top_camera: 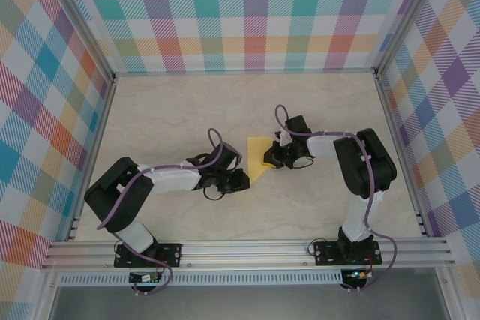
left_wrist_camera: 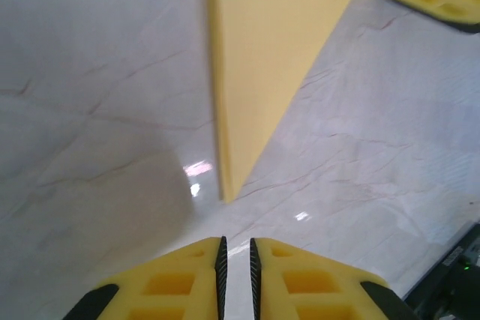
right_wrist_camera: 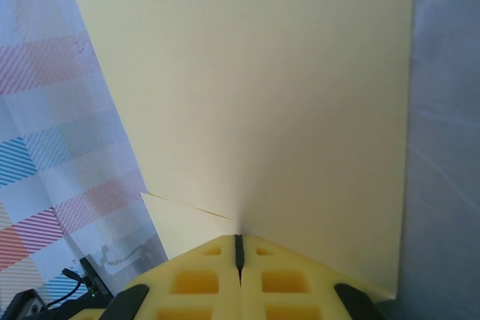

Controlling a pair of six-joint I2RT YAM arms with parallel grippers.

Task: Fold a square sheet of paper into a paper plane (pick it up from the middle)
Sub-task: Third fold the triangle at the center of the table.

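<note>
Right now the thin yellow sheet of paper (top_camera: 259, 157) is sitting near the middle of the pale marbled table (top_camera: 165, 121), between the two arms, and it is already creased into a tapering, pointed shape. The right gripper (right_wrist_camera: 238, 243) is pinching it: in the right wrist view the yellow pads are pressing flat together on the near edge of the sheet, which is rising away from them against the plaid wall, so that side looks lifted off the table. A small second flap is peeking out just left of the pinch.

The left gripper (left_wrist_camera: 236, 251) is holding nothing. Its yellow fingers (left_wrist_camera: 176, 282) are standing almost together, with only a thin slit showing the table between them.

What matters for the coming move is how the sheet is lying from the left gripper. The long axis is running straight away from the left gripper, and the narrow tip is pointing back at it, stopping just ahead of the fingertips and slightly to their left, apart from them. The straight folded edge is running along the sheet's left side, while the right gripper is occupying the far right corner. The left arm is therefore the nearer one to the free tip, and it is probably lining up to press or take that point while the right hand is steadying the sheet. Whether the tip is resting on the table or hanging just above it cannot be told.
</note>
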